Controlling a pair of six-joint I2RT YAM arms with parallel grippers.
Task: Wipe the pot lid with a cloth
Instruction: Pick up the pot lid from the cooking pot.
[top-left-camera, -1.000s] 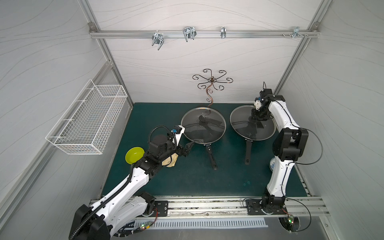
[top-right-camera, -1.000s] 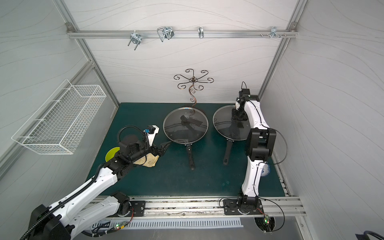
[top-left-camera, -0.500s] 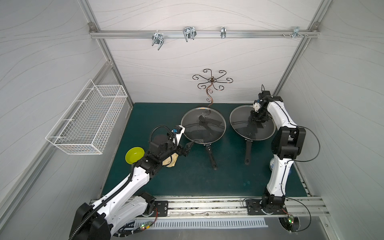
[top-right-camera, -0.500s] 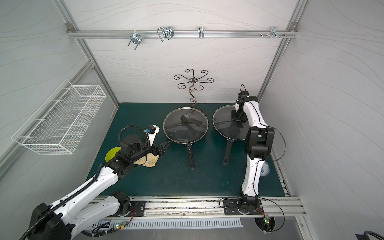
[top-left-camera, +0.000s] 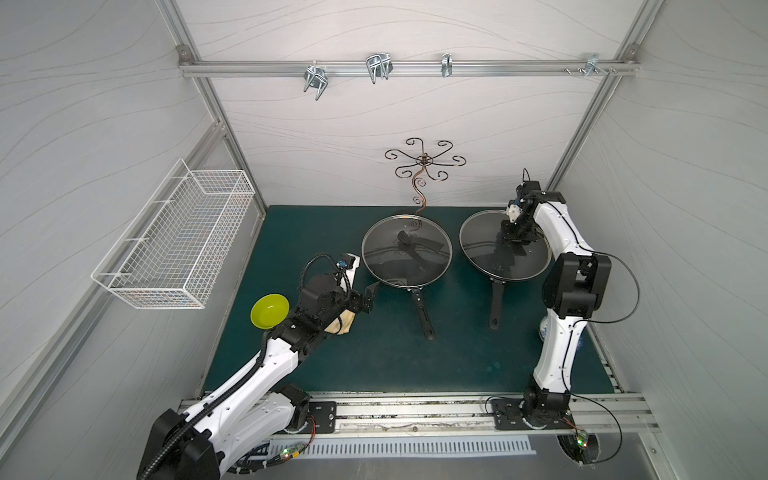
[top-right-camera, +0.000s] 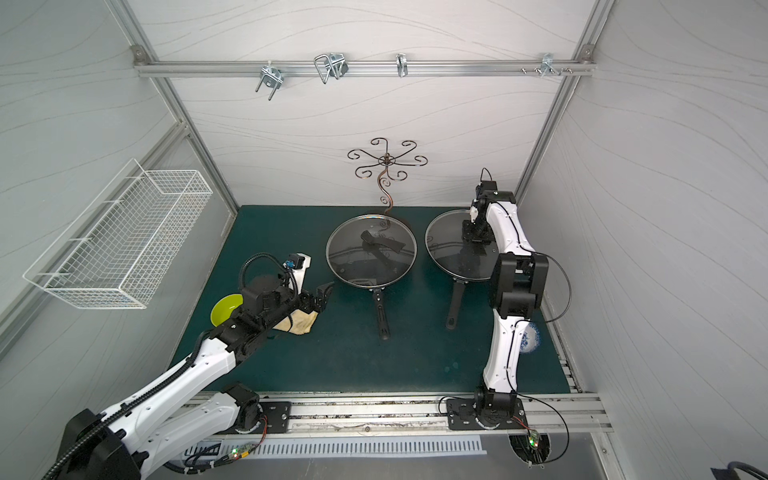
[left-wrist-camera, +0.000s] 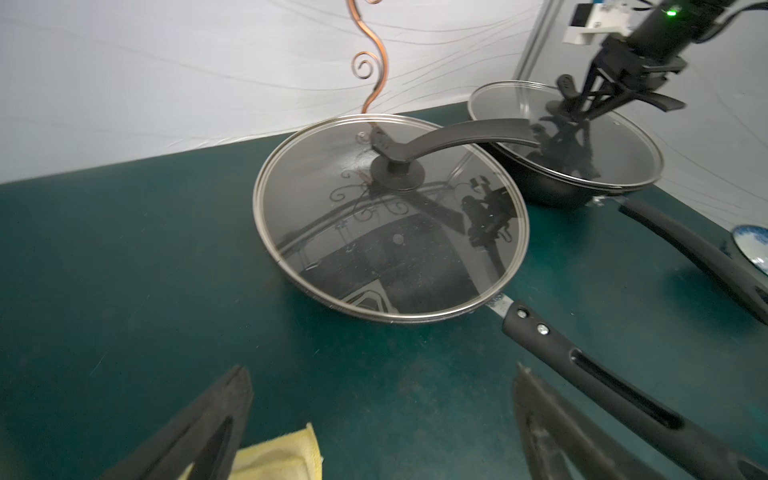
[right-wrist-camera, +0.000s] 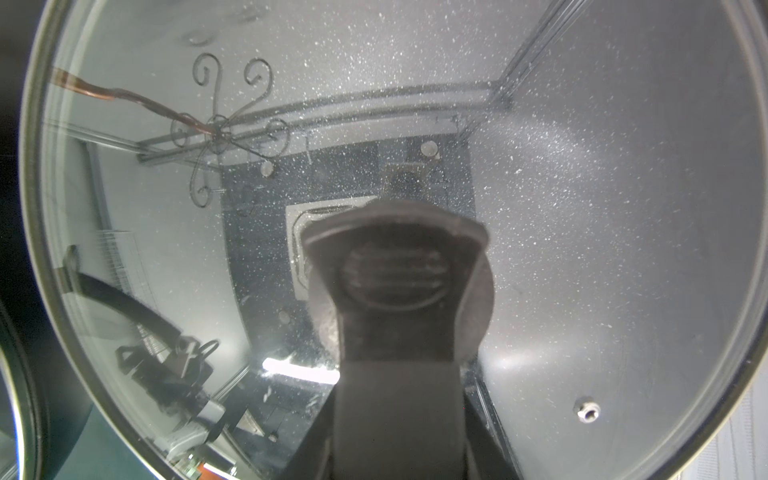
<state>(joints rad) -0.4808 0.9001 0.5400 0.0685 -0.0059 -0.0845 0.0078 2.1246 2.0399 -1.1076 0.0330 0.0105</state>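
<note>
Over at about two o'clock on the desk (top-left-camera: 374, 365), the right tool (top-left-camera: 512, 237) has just finished closing: a second ago its jaws stood a little wider, and now they are clenched on the black handle (right-wrist-camera: 392, 270) of the glass lid (top-left-camera: 482, 249) that sits on the right-hand pan. The left wrist view shows the same grip from the side, tool (left-wrist-camera: 598, 93) pinched onto the handle with the lid resting level on its pan. That probably means the lid is secured, either to be steadied in place or lifted for wiping.

The cloth (top-left-camera: 343, 326) lies at about eight o'clock, flat on the desk, partly hidden under the left arm and near the green bowl (top-left-camera: 270, 311) without clearly touching it. The left tool (top-left-camera: 370, 297) has moved a little in that second; it hangs released, jaws spread wide and empty, just past the cloth's edge toward the middle pan's lid (top-left-camera: 386, 257) at twelve o'clock. In the left wrist view only a yellow corner of the cloth (left-wrist-camera: 282, 457) shows between the fingers (left-wrist-camera: 216, 415).

So one half is ready and wiping has not started: the cloth must be picked up next.
</note>
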